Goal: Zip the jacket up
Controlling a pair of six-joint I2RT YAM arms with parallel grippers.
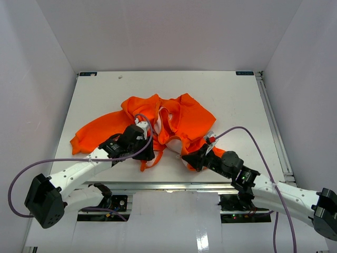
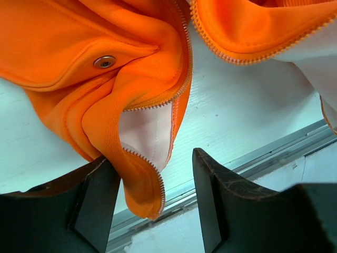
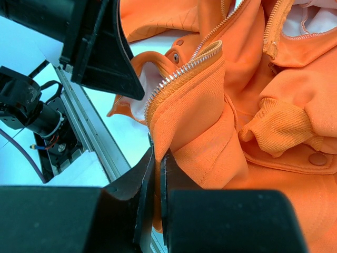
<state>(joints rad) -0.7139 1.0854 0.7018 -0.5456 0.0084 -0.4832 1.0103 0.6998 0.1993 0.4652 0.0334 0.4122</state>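
The orange jacket [image 1: 179,118] lies crumpled and unzipped mid-table, its pale lining showing. My left gripper [image 1: 150,153] hovers at its near left front edge. In the left wrist view that gripper [image 2: 151,157] is open; a lower corner of the jacket [image 2: 131,63], edged with zipper teeth [image 2: 158,182], hangs between the fingers and rests against the left one. My right gripper [image 1: 190,158] is at the jacket's near right edge. In the right wrist view it [image 3: 158,153] is shut on a fold of the jacket [image 3: 200,121] just below the other row of zipper teeth [image 3: 179,74].
The table's [image 1: 237,105] front edge carries a metal rail [image 1: 174,185] just below both grippers. White walls enclose the table on three sides. Purple cables [image 1: 253,134] arc over each arm. The left gripper's dark finger [image 3: 105,52] looms close in the right wrist view.
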